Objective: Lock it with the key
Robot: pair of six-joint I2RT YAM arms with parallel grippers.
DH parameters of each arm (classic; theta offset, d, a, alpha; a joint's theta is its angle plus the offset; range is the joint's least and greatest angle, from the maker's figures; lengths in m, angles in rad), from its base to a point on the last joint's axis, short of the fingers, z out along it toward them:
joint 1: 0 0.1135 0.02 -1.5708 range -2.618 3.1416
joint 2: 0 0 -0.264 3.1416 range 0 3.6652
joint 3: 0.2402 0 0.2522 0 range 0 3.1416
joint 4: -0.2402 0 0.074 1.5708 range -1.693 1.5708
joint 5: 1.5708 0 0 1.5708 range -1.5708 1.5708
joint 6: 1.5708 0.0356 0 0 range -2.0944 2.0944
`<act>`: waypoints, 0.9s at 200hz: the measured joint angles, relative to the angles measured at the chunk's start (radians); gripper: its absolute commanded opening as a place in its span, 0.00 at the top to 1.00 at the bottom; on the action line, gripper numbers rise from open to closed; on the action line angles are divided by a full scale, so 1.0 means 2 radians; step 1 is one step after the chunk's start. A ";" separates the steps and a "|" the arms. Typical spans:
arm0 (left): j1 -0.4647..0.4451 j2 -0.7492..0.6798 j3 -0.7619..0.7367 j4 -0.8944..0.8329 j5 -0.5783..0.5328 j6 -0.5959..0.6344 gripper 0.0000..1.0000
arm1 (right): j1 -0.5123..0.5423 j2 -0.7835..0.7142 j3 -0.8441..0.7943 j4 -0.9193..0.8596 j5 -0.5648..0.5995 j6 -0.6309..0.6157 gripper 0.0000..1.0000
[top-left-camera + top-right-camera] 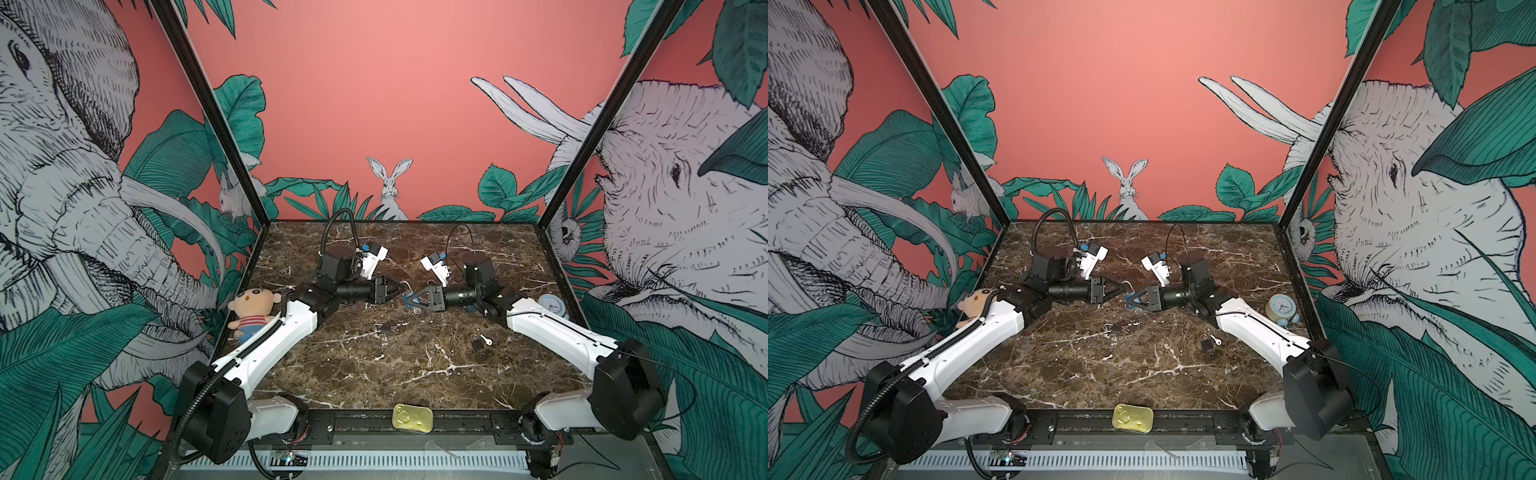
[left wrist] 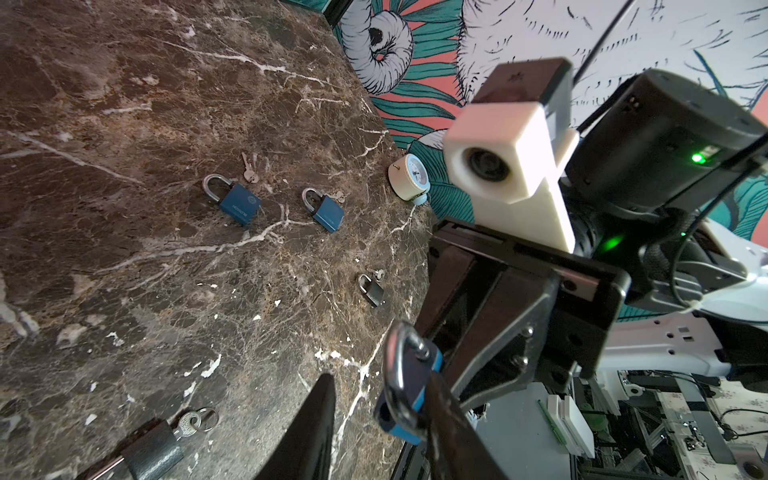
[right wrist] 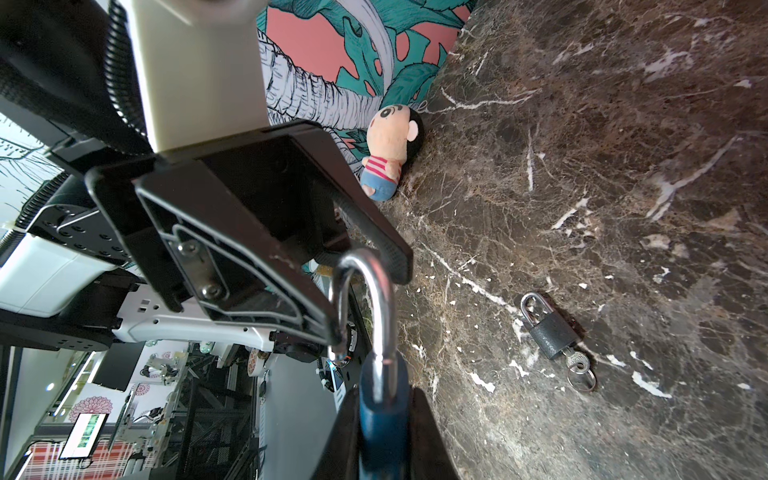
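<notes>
My right gripper (image 3: 382, 399) is clamped on the body of the blue padlock (image 2: 409, 399). I hold it in the air over the middle of the table (image 1: 374, 374), well apart from the clock (image 1: 552, 305).

My left gripper (image 1: 399, 288) meets it on the side away from the clock. Its jaws are part open and straddle the shackle (image 3: 376, 286), pinching nothing. One finger is against the lock, the other stands clear.

The shackle's free leg looks out of the body, so I judge the step is seating it. To do that well I should hold the body firm and press the crown straight along the legs. A sideways push would twist the lock in my grip.

The keyway is hidden. The keys I see near the clock lie by another blue padlock and a black padlock (image 1: 478, 345).
</notes>
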 measured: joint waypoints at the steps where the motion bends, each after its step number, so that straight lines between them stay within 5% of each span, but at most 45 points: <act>1: 0.000 0.000 0.000 0.000 0.000 0.000 0.62 | 0.000 0.000 0.000 0.000 0.000 0.000 1.00; 108: 0.012 0.000 0.000 0.002 0.007 0.000 0.62 | 0.000 0.000 0.000 0.000 -0.011 0.007 1.00; 180: 0.013 0.001 0.000 0.021 0.033 -0.010 0.74 | 0.000 0.000 0.000 0.005 -0.023 0.016 1.00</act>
